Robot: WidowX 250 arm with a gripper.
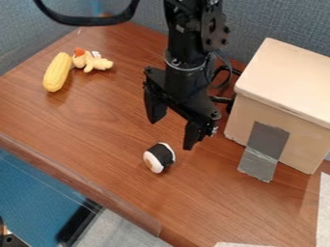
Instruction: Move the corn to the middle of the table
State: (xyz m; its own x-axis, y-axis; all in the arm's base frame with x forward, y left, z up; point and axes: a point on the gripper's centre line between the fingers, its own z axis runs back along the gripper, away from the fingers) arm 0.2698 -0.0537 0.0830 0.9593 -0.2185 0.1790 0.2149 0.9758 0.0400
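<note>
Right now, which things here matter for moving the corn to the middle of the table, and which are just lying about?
For the job: yellow corn, wooden table, robot's open fingers.

Just lying about: small yellow toy, sushi-like roll, pale box, grey tape.

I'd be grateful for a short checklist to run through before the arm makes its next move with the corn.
1. Claw open and empty: ok.
2. Corn uncovered and on the table: ok.
3. Claw lined up over the corn: not ok, it hangs nearer the black-and-white roll.
4. Corn free of the small yellow toy: cannot tell, they lie side by side and may touch.
5. Room in the middle for the corn: cannot tell, the roll lies near there and may crowd it.
</note>
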